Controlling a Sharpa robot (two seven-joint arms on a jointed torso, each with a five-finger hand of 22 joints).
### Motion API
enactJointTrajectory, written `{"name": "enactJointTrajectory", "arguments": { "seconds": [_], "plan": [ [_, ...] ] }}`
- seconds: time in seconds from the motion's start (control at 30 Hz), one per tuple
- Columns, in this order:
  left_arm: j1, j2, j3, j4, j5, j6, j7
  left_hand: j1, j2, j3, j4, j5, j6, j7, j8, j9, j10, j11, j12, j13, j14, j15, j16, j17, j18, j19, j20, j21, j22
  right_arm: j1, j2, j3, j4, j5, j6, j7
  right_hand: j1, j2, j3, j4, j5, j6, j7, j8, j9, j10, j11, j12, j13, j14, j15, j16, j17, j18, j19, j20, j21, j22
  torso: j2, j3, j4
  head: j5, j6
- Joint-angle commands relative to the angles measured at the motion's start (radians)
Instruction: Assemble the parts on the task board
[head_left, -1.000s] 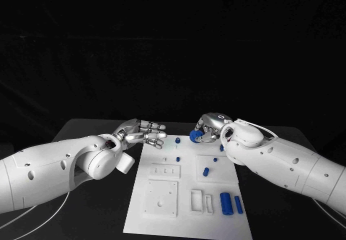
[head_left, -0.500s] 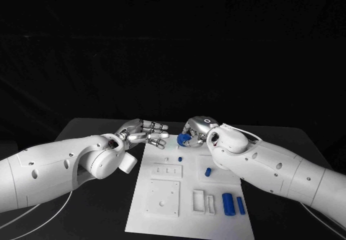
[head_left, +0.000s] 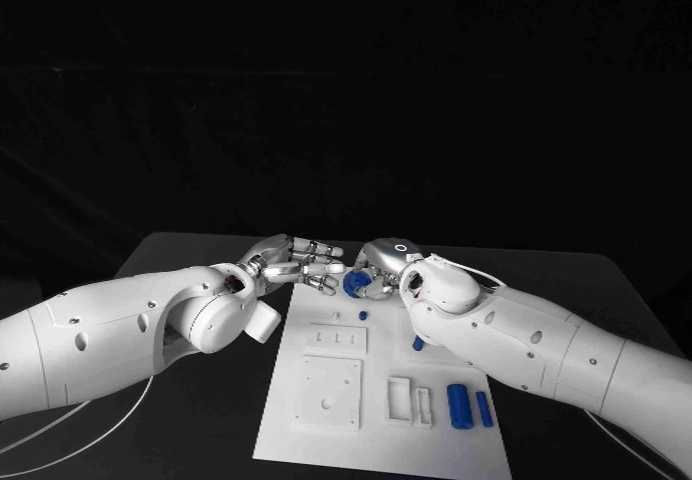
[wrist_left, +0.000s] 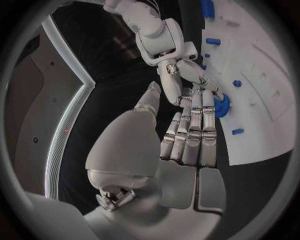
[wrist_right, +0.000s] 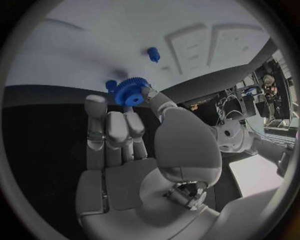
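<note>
Pinching a blue gear (wrist_right: 130, 93) between thumb and fingertips of the right robot hand (head_left: 378, 272), just above the task board's (head_left: 332, 440) far edge, left robot hand (head_left: 293, 264) hovering beside it, fingers extended, holding nothing.

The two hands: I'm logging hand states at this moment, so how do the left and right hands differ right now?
The right hand pinches a blue gear between thumb and a finger; the left hand holds nothing. The left hand's fingers lie straight and side by side, reaching toward the gear, while the right hand's are curled in around it. In the head view both silver hands meet over the far end of the task board.
</note>
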Motion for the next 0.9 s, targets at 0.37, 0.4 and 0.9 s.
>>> {"name": "enactJointTrajectory", "arguments": {
  "seconds": [0.37,0.4,0.9],
  "plan": [
    [0.002,0.005,0.001,0.000,0.004,0.021,0.006,0.001,0.013,-0.001,-0.006,-0.001,0.010,-0.008,-0.001,0.000,-0.006,0.001,0.002,0.001,-0.010,0.001,0.004,0.001,0.015,-0.009,0.002,0.006,-0.003,-0.009,0.026,-0.017,-0.041,-0.025,0.011,-0.019,0.000,-0.006,0.005,-0.007,0.006,-0.010,0.005,0.003,0.001,-0.007,-0.002,-0.010,-0.005,0.000,-0.006,-0.003,-0.003,-0.011,0.002,-0.001,-0.010,0.072,0.000,0.0011,-0.0011,0.001,-0.006],
    [0.002,0.005,0.001,0.000,0.004,0.021,0.006,0.001,0.013,-0.001,-0.006,-0.001,0.010,-0.008,-0.001,0.000,-0.006,0.001,0.002,0.001,-0.010,0.001,0.004,0.001,0.015,-0.009,0.002,0.006,-0.003,-0.010,0.028,-0.018,-0.044,-0.025,0.012,-0.020,0.000,-0.006,0.005,-0.007,0.006,-0.010,0.005,0.003,0.001,-0.007,-0.002,-0.010,-0.005,0.000,-0.006,-0.003,-0.003,-0.011,0.002,-0.001,-0.010,0.072,0.000,0.0010,-0.0005,0.001,-0.005],
    [0.002,0.011,0.001,-0.003,0.005,0.030,0.008,0.001,0.014,-0.003,-0.009,-0.001,0.001,-0.011,-0.002,-0.001,-0.007,0.002,0.002,0.001,-0.011,0.002,0.004,0.001,0.015,-0.010,0.003,0.007,-0.005,-0.012,0.057,-0.031,-0.097,-0.015,0.015,-0.024,-0.022,-0.002,-0.003,0.013,0.004,-0.053,0.015,0.003,0.000,-0.016,0.003,-0.028,-0.018,-0.001,-0.003,-0.011,-0.007,-0.010,0.002,0.001,-0.026,0.070,-0.001,-0.0011,-0.0025,0.002,-0.008]
  ]
}}
